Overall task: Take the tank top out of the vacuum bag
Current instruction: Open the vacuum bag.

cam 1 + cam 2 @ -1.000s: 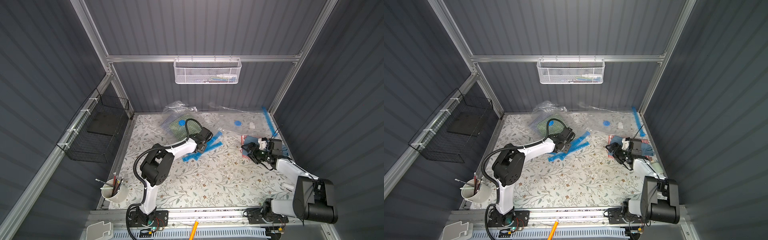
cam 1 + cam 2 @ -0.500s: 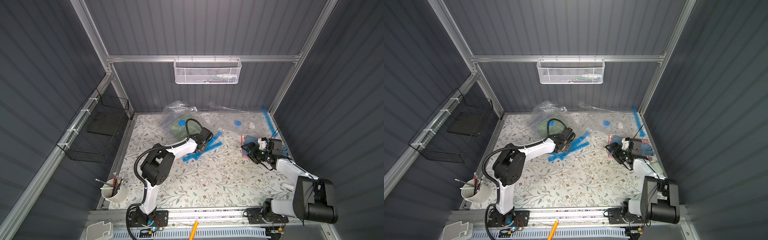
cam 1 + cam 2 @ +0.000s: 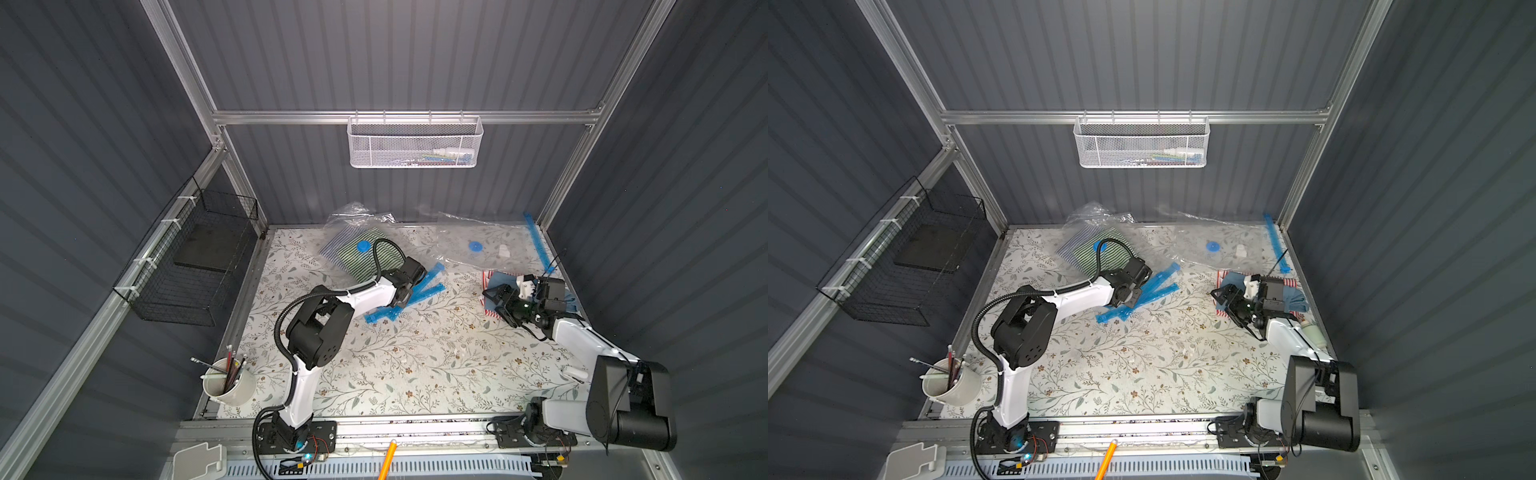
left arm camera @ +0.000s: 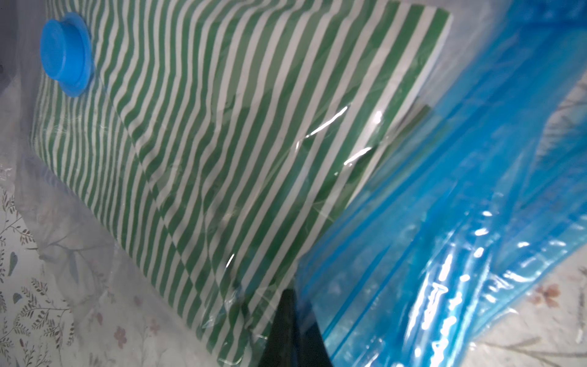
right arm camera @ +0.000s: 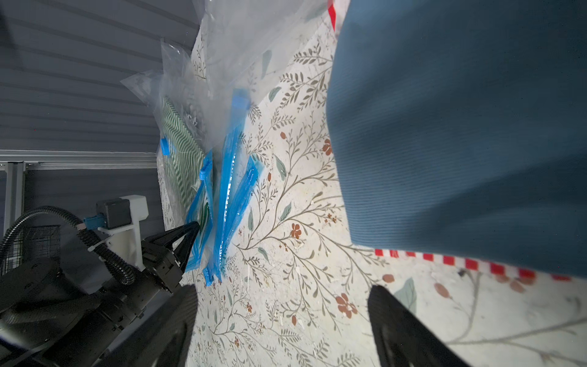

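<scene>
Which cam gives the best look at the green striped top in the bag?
Left wrist: the striped top fills the frame, folds clear through the bag. In both top views it is small, partly behind the left arm's cable. Right wrist shows an oblique sliver.

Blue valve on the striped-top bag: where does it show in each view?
Both top views: blue valve on the vacuum bag, behind the left end effector.
Left wrist: valve on the stripes, far from the zip strip.
Right wrist: valve edge-on, beyond the zip strip.
Shared landmark: green-striped tank top.

Tank top (image 4: 222, 143) inside vacuum bag (image 4: 444, 228)
</scene>
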You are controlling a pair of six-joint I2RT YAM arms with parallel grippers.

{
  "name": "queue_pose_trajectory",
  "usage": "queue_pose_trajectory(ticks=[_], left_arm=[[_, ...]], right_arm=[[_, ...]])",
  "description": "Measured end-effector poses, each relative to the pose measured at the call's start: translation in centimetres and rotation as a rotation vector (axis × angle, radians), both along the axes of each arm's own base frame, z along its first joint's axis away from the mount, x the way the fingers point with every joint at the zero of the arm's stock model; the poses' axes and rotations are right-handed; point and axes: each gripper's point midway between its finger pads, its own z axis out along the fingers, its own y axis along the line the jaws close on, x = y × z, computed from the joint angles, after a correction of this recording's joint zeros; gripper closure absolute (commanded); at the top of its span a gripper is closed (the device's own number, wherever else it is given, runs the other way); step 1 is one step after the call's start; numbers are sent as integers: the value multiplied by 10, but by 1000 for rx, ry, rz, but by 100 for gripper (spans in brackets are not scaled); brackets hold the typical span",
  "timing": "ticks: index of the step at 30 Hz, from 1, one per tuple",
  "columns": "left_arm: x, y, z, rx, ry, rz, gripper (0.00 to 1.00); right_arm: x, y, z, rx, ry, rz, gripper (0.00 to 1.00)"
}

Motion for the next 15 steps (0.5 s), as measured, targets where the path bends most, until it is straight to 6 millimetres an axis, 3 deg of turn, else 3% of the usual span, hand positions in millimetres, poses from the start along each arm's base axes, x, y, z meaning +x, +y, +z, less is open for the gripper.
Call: queue_pose_trajectory(ticks=[6, 10, 15], left_arm=[[-5, -10, 1, -94, 33, 26, 100], [-10, -27, 7, -238, 69, 60, 100], [-15, -49, 16, -359, 106, 82, 100]], right_arm=[[-5, 11, 19, 13, -75, 10, 13], [-12, 39, 21, 40, -92, 72, 14], [-12, 78, 22, 101, -114, 156, 27]])
